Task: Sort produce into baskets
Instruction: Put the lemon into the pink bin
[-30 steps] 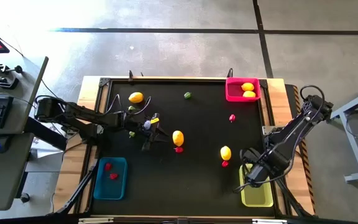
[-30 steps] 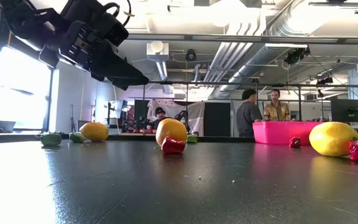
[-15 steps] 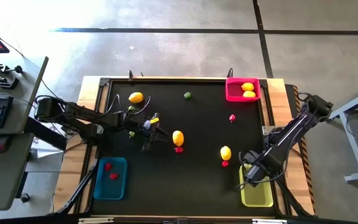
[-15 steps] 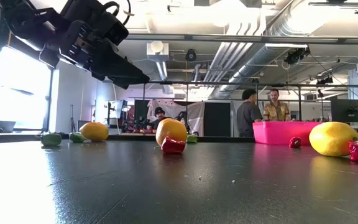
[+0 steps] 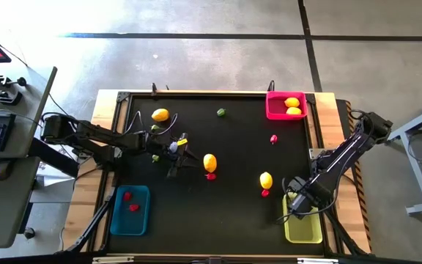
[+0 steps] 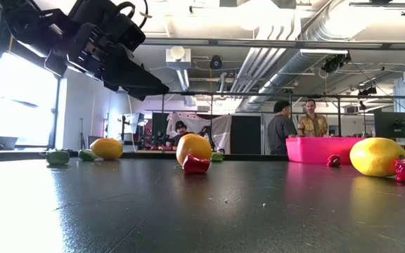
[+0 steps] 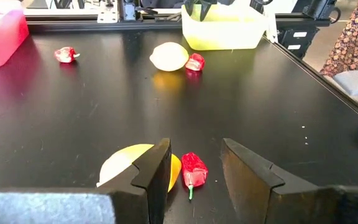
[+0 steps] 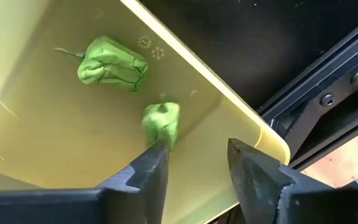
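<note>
i'm hovering the right gripper over the yellow bin, jaws apart, empty – two green pieces inside | left gripper parted, aiming at red pepper – light, slick; taking its middle

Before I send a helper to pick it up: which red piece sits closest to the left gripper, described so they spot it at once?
Start at the black table and find the left gripper near its middle. Just beyond it lies a yellow lemon, and the red pepper rests right beside that lemon. It is the only red piece beside this lemon.
</note>
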Tool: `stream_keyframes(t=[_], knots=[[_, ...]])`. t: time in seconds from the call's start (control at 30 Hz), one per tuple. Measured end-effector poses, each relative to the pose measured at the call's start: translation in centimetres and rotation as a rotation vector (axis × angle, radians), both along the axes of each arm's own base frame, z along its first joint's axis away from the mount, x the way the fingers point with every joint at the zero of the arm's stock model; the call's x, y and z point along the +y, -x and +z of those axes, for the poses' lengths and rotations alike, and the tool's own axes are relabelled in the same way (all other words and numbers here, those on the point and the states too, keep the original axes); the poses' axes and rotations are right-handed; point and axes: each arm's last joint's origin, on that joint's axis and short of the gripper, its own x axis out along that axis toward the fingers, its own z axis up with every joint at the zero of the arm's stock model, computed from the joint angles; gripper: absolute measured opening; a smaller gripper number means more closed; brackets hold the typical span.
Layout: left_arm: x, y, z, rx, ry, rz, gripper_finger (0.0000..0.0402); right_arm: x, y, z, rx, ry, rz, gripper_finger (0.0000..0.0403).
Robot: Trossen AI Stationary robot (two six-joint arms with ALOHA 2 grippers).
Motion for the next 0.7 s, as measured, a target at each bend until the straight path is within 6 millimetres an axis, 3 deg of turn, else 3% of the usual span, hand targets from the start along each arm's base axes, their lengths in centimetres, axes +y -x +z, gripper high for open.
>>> stream_keyframes(t=[0.2,0.37,0.57,0.7], knots=[[0.0,0.0,0.0,-0.004,-0.011,-0.013,0.0131,-0.3,0.2,0.4,0.078,-0.02,0.005,0.0155],[-0.1,0.0,0.0,-0.004,-0.009,-0.019,0.0131,-0.4,-0.5,2.4,0.095,-0.022,0.018,0.0124],[-0.1,0.0,0.0,-0.002,-0.009,-0.018,0.0131,-0.7,-2.5,5.3,-0.096,0.053,0.081,0.0061],[-0.1,0.1,-0.2,0.017,-0.012,-0.021,0.0131,-1.4,-4.2,6.2,-0.264,0.12,0.173,0.0012]])
